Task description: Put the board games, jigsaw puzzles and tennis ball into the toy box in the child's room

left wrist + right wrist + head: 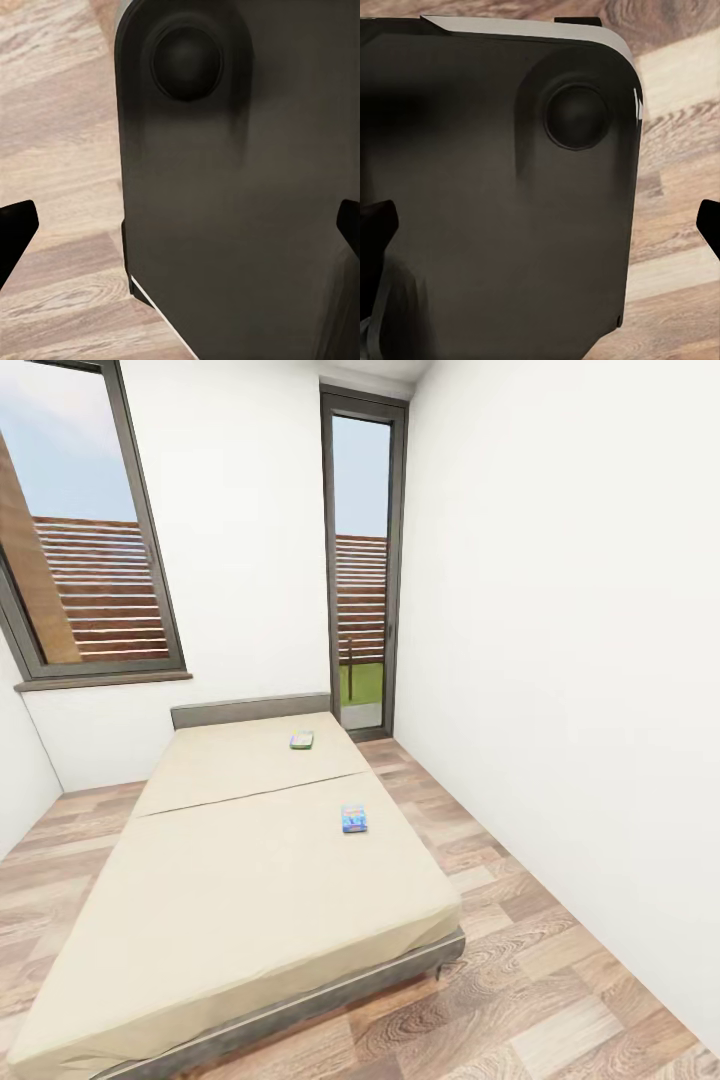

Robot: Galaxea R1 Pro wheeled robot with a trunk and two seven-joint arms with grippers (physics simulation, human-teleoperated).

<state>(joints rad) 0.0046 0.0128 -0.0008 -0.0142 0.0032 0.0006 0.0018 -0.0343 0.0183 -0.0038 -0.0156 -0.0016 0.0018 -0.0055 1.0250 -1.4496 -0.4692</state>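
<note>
Bed (pixel 250 880): carries two board games, both untouched.
Blue game (pixel 354 818): near the bed's right edge, about midway along.
Green game (pixel 302 739): close to the headboard (pixel 250 710).
Left gripper (pixel 180 225): fingers spread wide, empty.
Right gripper (pixel 540 225): likewise spread, empty.
Progress: judged barely begun; both bed games remain to fetch.

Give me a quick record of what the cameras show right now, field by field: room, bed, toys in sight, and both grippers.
room: white walls, wood-plank floor, two dark-framed windows
bed: beige mattress, grey headboard at the window wall
toys in sight: two small boxes lying apart on the bed, a green one near the headboard, a blue one further down
left gripper: fingers wide apart, nothing held
right gripper: fingers wide apart, nothing held
</note>
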